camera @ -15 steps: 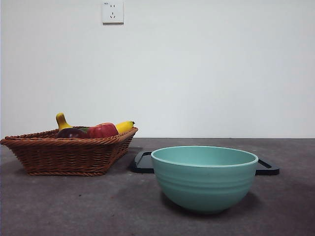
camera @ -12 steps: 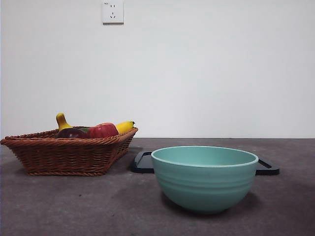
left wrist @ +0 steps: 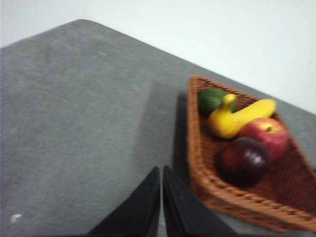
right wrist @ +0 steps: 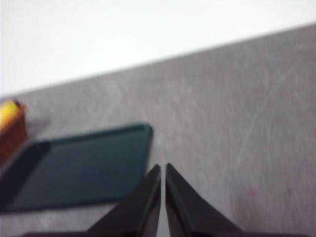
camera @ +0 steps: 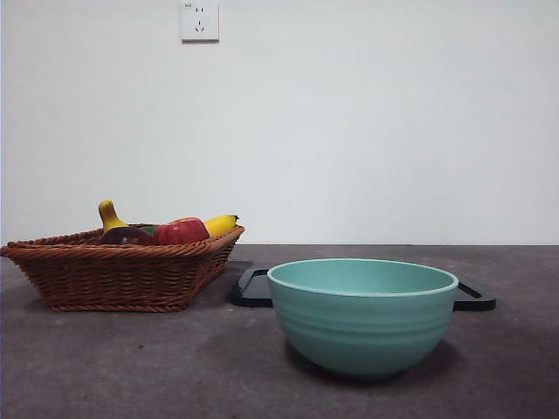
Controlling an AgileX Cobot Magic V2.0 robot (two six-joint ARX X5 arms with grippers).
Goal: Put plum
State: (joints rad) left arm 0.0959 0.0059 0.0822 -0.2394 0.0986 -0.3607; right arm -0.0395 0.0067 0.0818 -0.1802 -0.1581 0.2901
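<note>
The plum (left wrist: pixel 244 159), dark maroon and glossy, lies in the brown wicker basket (left wrist: pixel 197 148) beside a red apple (left wrist: pixel 266 136), a yellow banana (left wrist: pixel 237 118) and a green fruit (left wrist: pixel 212 100). In the front view the plum (camera: pixel 128 236) peeks over the basket (camera: pixel 122 275) rim at the left. My left gripper (left wrist: pixel 161 170) hangs shut above the bare table just beside the basket, holding nothing. My right gripper (right wrist: pixel 163 169) is shut and empty above the table near a dark tray (right wrist: pixel 79 168). Neither arm shows in the front view.
A teal bowl (camera: pixel 362 314) stands at the front centre-right. Behind it lies the flat black tray (camera: pixel 253 290). In the front view the apple (camera: pixel 182 231) and banana (camera: pixel 220 224) rise above the basket rim. A white wall with a socket (camera: pixel 199 21) closes the back.
</note>
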